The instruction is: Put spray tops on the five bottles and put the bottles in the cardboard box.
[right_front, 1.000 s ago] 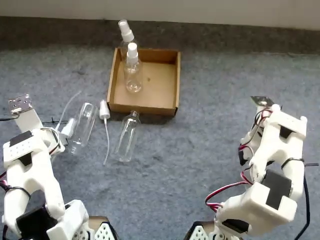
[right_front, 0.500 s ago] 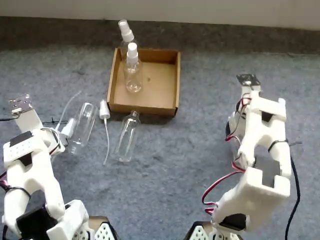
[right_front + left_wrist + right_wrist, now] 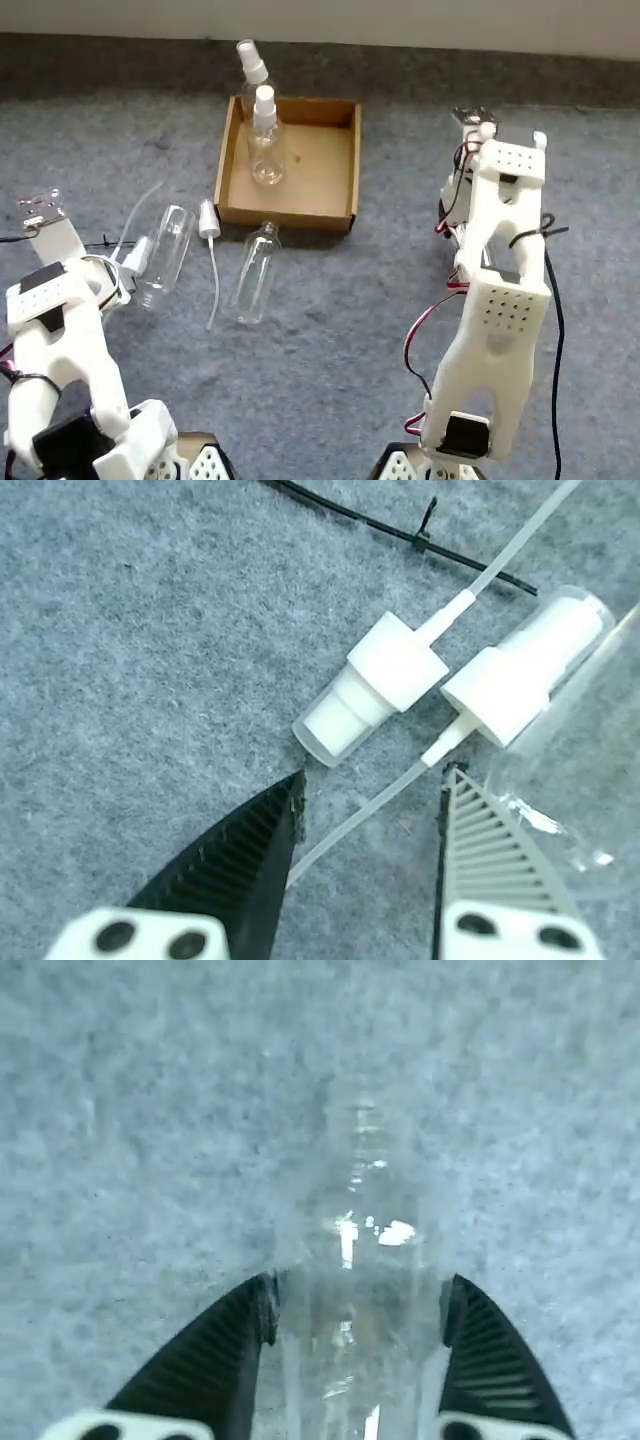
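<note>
bottle (image 3: 360, 1210) sits gripped in right hand (image 3: 360, 1290), plain from its wrist view.

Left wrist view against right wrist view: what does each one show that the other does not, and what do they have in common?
Left wrist view: the open left gripper near a spray top and a second top, both loose with thin tubes, a black cable, and part of a lying bottle. Right wrist view: the right gripper closed on a clear bottle. Both: grey carpet beneath a gripper.
</note>
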Available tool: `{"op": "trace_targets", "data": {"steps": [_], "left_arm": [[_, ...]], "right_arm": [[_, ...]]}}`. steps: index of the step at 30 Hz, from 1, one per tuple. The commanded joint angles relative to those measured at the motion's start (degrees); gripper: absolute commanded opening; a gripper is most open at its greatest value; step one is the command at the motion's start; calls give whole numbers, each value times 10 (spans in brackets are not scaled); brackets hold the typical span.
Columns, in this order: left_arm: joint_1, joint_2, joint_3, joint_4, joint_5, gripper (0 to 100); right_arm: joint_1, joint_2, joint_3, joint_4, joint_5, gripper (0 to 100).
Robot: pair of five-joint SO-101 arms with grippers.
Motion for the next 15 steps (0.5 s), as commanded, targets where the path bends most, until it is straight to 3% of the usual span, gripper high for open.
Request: {"op": "trace_targets", "data": {"steps": [1,10,15], "left_arm": [[9,-7,-2,-8,3,207],[7,-7,-2,-9,3,207],[6,-7,5,-11,2,207]], "right_arm": [[-5,8,-110,51,-6,212],[-18,17,-232,80,-2,219],[-21,17,-231,65,-2,299]]}}
